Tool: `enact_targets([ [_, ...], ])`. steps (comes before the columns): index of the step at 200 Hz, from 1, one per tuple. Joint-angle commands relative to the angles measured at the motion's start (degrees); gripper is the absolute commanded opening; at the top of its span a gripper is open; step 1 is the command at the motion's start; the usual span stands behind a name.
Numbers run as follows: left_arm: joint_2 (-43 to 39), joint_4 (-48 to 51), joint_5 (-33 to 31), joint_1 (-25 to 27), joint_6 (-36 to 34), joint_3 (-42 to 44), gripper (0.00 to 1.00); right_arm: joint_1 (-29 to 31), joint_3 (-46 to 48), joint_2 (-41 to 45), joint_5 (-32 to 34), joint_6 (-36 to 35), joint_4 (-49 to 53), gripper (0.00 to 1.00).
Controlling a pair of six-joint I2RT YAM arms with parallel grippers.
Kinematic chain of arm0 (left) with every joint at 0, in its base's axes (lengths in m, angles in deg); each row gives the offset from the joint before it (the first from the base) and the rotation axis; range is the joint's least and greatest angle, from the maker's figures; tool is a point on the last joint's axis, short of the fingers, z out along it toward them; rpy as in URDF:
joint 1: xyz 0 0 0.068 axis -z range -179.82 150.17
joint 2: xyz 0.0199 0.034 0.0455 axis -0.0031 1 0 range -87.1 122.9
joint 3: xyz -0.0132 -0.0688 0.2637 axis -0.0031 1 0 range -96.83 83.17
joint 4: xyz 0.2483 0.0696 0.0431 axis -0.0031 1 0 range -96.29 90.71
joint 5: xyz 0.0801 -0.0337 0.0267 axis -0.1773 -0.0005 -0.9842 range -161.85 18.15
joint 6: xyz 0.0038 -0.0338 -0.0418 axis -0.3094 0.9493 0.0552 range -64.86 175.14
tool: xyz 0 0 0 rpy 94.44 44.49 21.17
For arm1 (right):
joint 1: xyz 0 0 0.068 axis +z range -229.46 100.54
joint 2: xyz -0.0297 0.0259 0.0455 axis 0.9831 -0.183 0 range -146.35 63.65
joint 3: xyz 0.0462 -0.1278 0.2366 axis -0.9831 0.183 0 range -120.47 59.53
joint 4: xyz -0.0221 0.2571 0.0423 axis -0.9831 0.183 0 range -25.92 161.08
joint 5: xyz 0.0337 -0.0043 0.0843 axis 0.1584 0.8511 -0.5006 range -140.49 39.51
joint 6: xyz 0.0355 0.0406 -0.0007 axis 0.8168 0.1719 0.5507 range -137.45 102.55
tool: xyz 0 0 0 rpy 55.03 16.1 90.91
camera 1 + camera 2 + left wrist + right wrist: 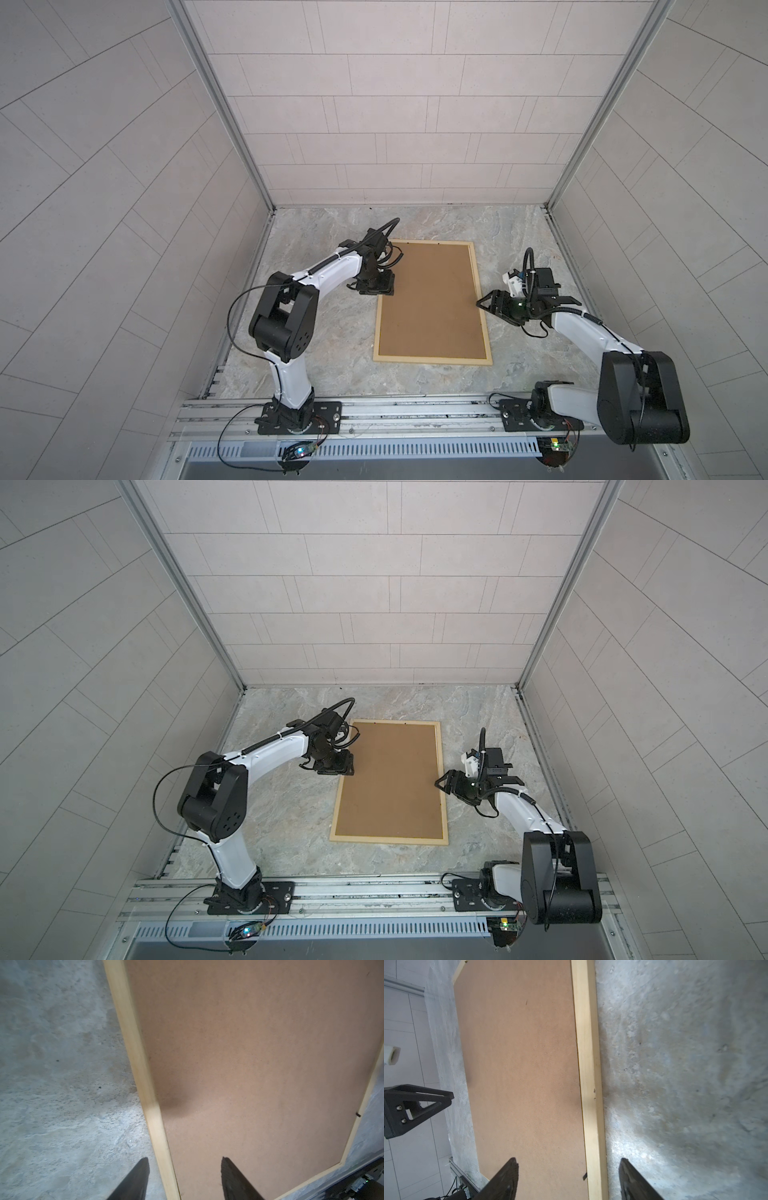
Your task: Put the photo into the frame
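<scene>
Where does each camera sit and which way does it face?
Top views: high over the arm bases, facing down at table, frame, board; left arm, right arm show.
Left wrist: on that arm, facing down at a frame bar; fingers of the open left gripper show.
Right wrist: likewise, opposite bar; open right gripper shows.
All four share frame and board.

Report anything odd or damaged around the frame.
Only small things. The frame has small nicks on the bar that the open right end effector straddles. The brown backing board lies inside it, and the photo is not visible.
</scene>
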Motion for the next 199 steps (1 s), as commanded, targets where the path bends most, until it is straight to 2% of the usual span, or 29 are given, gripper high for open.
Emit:
enact_targets([
  [1,1.1,-2.3,1.7,-1.2,-0.4,0.6,0.62,0.6,-0.3,-1.3,0.7,-2.3,1.0,0.72],
  [96,4.4,-2.4,2.9,-1.2,-0.3,-0.5,0.53,1.5,-0.2,-3.8,-0.2,-1.5,-2.0,0.71],
  [168,5.6,-2.3,2.8,-0.3,-0.2,-0.3,0.5,1.5,0.2,-5.1,-0.8,-1.2,-3.0,0.71],
  [199,5.0,-1.4,-0.9,0.3,0.3,-0.4,0.46,1.5,0.4,-6.0,-1.3,-1.2,-3.4,0.7],
])
